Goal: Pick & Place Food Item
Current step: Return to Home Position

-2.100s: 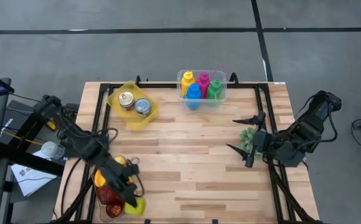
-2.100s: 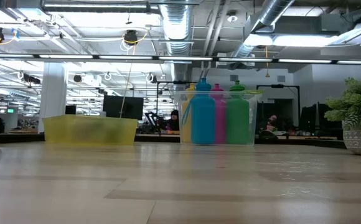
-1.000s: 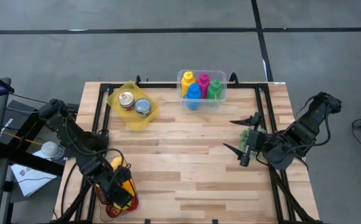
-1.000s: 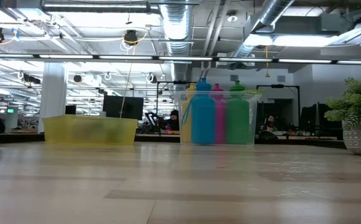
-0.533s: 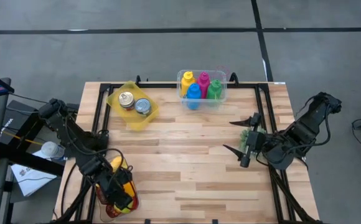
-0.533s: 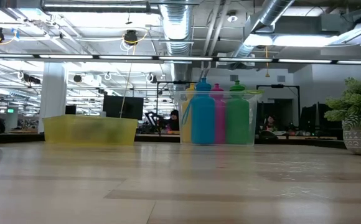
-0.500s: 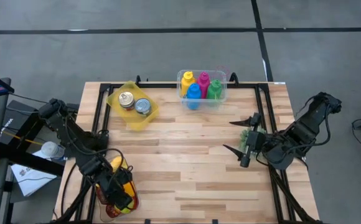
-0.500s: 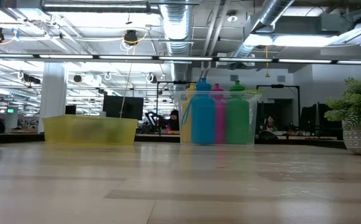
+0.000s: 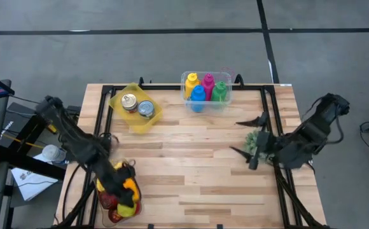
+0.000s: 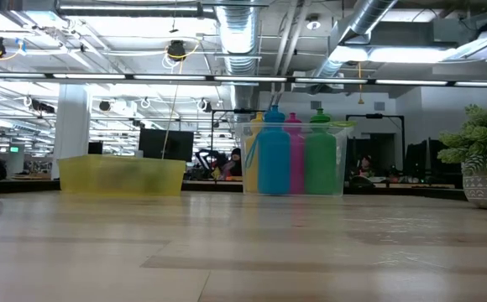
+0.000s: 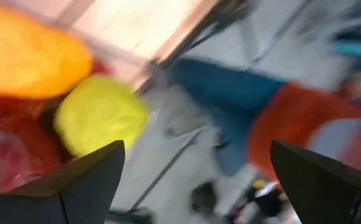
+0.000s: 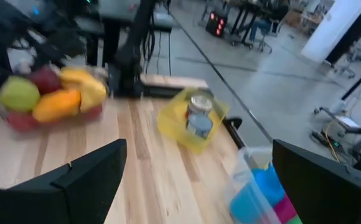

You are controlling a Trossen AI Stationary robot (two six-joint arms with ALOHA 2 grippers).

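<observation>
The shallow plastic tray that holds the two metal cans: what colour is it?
The shallow plastic tray is yellow; the high view shows it best.

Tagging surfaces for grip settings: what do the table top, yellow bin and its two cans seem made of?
Table top: pale wood planks, matt, with visible seams. Yellow bin: probably plastic, translucent in the low view. Cans: likely metal, with shiny silvery lids.

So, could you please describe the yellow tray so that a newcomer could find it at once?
Start at the wooden table and look along its far edge, left of the clear bin of coloured bottles. The yellow tray sits there, turned askew, and alone holds two metal cans.
</observation>
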